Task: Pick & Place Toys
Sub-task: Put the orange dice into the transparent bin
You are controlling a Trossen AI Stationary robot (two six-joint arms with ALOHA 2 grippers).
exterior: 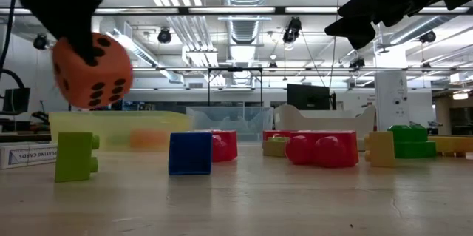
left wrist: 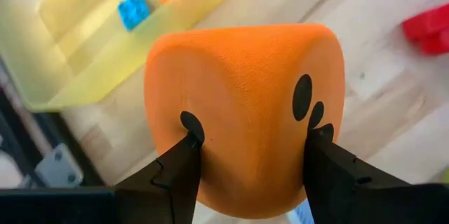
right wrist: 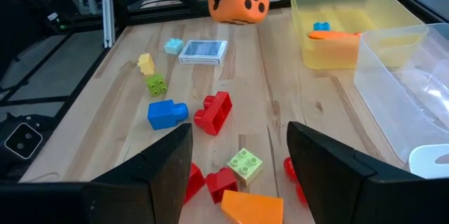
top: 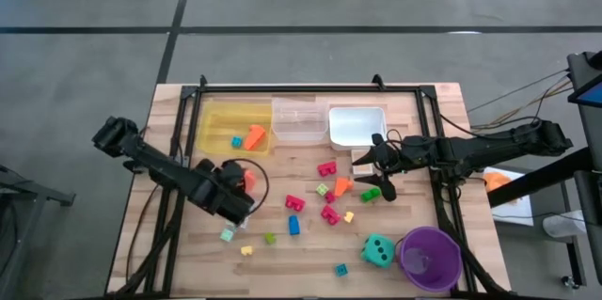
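An orange dotted die [left wrist: 245, 112] hangs above the table's left half, and my left gripper [top: 241, 187] is shut on it. In the low view the die [exterior: 92, 72] is well clear of the tabletop. Small blocks in red, pink, green, blue and yellow [top: 310, 208] lie scattered on the middle of the table. A teal die [top: 378, 250] rests near the front edge. My right gripper [right wrist: 242, 175] stands open above the blocks by the white tray [top: 356, 124], with nothing between its fingers. My left gripper pinches the orange die by two opposite faces [left wrist: 210, 133] between its two fingers [left wrist: 179, 171]. The fingers come from above, slanting steeply down. The die is lifted clear of the table and is slightly tilted.
At the back stand a yellow tray [top: 214, 131] holding a blue and an orange block, a clear tray [top: 299, 119] and the white tray. A purple cup [top: 430, 258] stands at the front right. A small card box [right wrist: 203, 50] lies on the left.
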